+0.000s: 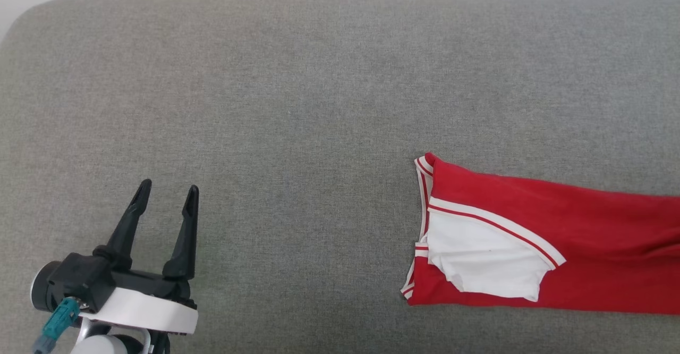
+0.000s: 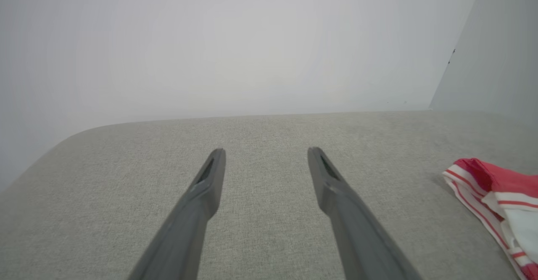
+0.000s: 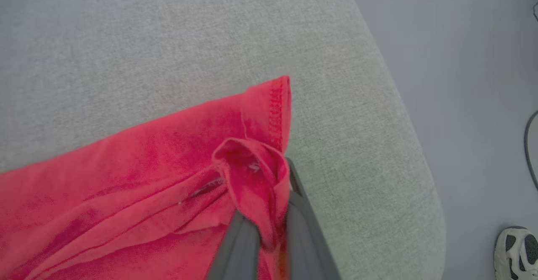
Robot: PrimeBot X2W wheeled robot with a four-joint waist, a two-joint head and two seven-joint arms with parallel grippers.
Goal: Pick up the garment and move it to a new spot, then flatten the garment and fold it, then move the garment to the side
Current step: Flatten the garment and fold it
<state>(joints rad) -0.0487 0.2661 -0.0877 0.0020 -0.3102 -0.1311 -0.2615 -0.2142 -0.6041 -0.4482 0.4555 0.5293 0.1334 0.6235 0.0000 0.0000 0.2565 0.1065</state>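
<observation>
Though white trims it, the garment (image 1: 584, 226) is red.

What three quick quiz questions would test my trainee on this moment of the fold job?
1. Multiple choice: the right pincer is shut on which part of the garment? A) a bunch of red fabric by the stitched hem B) the white sleeve C) the striped trim.
2. True or false: the left pincer is open over the bare grey cushion, apart from the garment.
3. Fill in: the white sleeve lies at the garment's end nearer the ___ pincer.
Key: 1 A; 2 true; 3 left.
</observation>
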